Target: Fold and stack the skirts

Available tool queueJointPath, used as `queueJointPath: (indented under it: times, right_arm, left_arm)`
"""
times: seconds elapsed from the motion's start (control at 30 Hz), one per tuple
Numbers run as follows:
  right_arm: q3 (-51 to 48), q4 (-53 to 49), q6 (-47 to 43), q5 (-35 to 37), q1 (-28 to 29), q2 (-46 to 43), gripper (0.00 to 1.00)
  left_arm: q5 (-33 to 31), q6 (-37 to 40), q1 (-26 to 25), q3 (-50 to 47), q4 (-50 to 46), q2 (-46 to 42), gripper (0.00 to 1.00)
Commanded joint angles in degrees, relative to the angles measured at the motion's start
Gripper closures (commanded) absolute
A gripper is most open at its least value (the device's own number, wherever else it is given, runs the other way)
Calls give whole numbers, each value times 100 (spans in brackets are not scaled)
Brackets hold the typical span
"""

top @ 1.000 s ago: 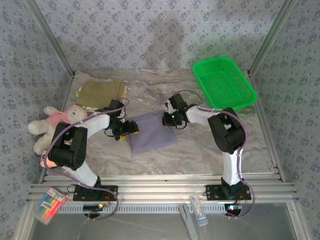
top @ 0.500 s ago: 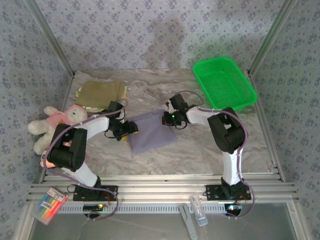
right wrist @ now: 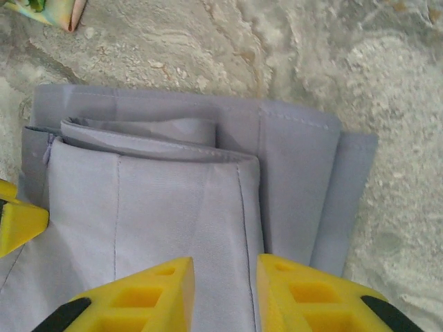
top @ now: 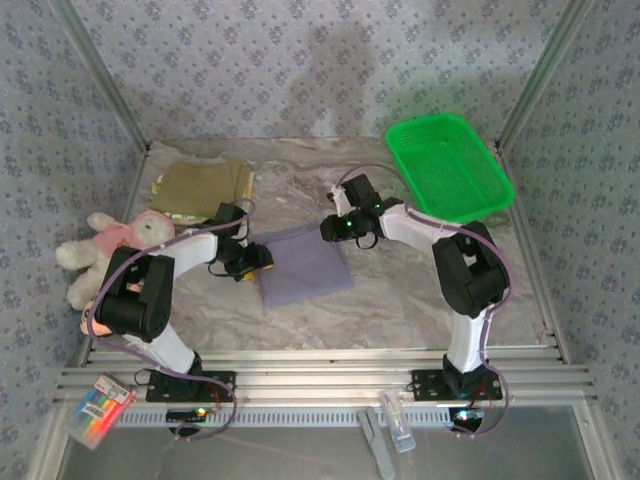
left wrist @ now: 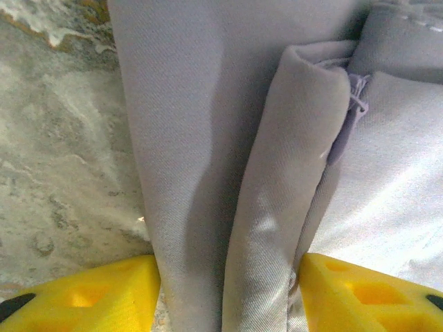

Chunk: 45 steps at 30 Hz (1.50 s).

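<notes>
The lavender skirt [top: 305,268] lies folded in several layers near the middle of the tabletop [top: 400,290]. Its layers are uneven at the far and right edges, and along its left side one thick rolled fold stands up.

The left gripper [top: 258,264] is low at that left side. Its jaws stand about half apart, one on each side of the rolled fold. The cloth touches both fingers, but it does not look pressed, so I judge it is not yet gripped. The right gripper [right wrist: 223,266] hangs over the far right part of the skirt. Its jaws are only a little apart and they hold nothing.

The step in hand seems to be taking the folded skirt to the stack. To do it well, the left jaws should close on every layer of the fold, not only the top one. The right gripper should take the opposite edge equally deep. Then both should lift together and low, so that the packet does not open.

The olive-khaki skirt [top: 205,183] lies near the far left corner, and the lavender one should land squarely on it.
</notes>
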Motion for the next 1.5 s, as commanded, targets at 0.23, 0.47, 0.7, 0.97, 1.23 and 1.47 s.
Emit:
queueJointPath:
  times: [0.23, 0.47, 0.7, 0.97, 1.23, 1.47]
  right_arm:
    - [738, -613, -490, -81, 76, 850, 68]
    - [913, -730, -541, -772, 78, 842, 92]
    - [880, 81, 431, -1138, -246, 666, 100]
    - [1073, -11, 783, -785, -353, 1522, 100]
    - [1063, -64, 803, -664, -362, 1627, 100]
    - [754, 135, 968, -633, -366, 1554, 100]
  left_arm:
    - [209, 121, -39, 83, -133, 232, 44]
    - [240, 133, -37, 102, -117, 266, 44]
    - [240, 239, 16, 214, -148, 317, 44]
    - [332, 209, 25, 324, -6, 604, 50]
    - [588, 86, 18, 482, 209, 618, 69]
    - [367, 44, -25, 658, -3, 481, 87]
